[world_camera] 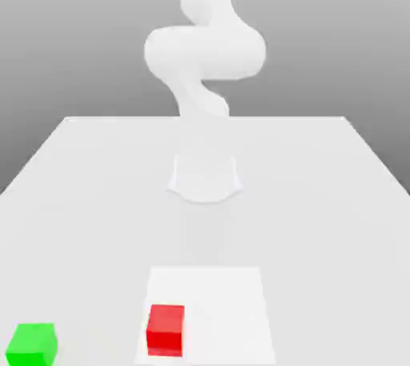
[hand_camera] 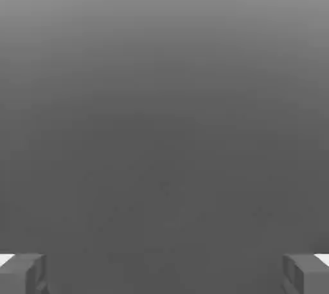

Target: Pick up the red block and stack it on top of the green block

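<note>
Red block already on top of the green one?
No, the red block sits on the white square, apart from the green block.

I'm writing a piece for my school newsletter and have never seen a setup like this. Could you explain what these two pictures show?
This is a computer simulation of one robot arm, the white jointed machine standing on a pale table. The exterior view comes from a camera off the arm, looking over the scene. A red block lies on a white square, and a green block sits on the table toward the exterior view's left.

The hand view comes from a camera on the robot's hand. The two dark shapes are the fingers of its gripper, spread wide apart with nothing between them, so nothing is held.
</note>
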